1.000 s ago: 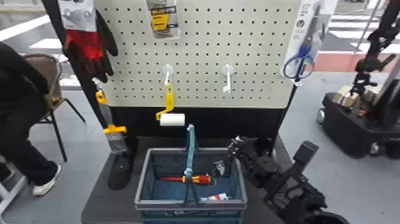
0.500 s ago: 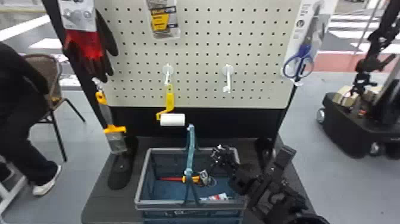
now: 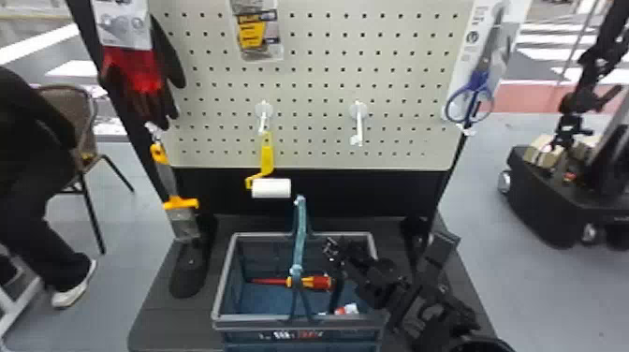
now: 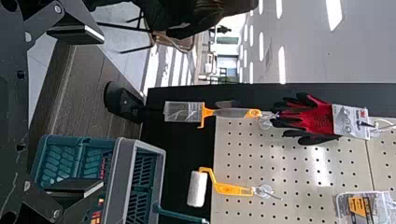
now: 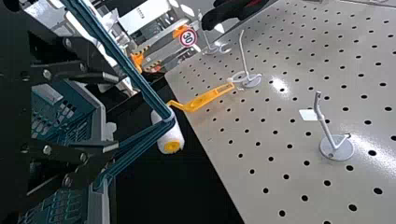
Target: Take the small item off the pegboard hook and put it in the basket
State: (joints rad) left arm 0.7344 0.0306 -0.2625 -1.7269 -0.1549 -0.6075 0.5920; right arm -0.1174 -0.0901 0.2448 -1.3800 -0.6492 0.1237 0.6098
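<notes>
**Parted right gripper above a loaded basket at the foot of a pegboard**

Clock directions were those of the head view, taken from the middle of the basket (image 3: 219, 281). The right arm entered from four o'clock, and its gripper (image 3: 330, 267) lay over the basket, at about two o'clock. The right wrist view showed its fingers (image 5: 100, 75) spread apart, a released state, near the basket's upright teal handle (image 5: 135, 74); contact with that handle could not be judged. The left gripper (image 4: 103, 110) was likewise released, its fingers wide apart in the left wrist view.

Inside the basket lay a red and yellow screwdriver (image 3: 316, 282), tip toward nine o'clock and grip toward three, and a red and white packet (image 3: 347, 309) at four o'clock, partly hidden by the rim. Which of the two was the small item could not be told.

The pegboard (image 3: 313, 84) rose at twelve o'clock. A paint roller (image 3: 271, 188) with a yellow handle hung from a hook (image 3: 263, 111) between eleven and twelve; a second hook (image 3: 359, 122), with a white tag at its end, projected at one. Red and black gloves (image 3: 140, 82) hung at eleven, a yellow-handled scraper (image 3: 180, 203) at ten, and blue-handled scissors (image 3: 469, 103) between one and two.
</notes>
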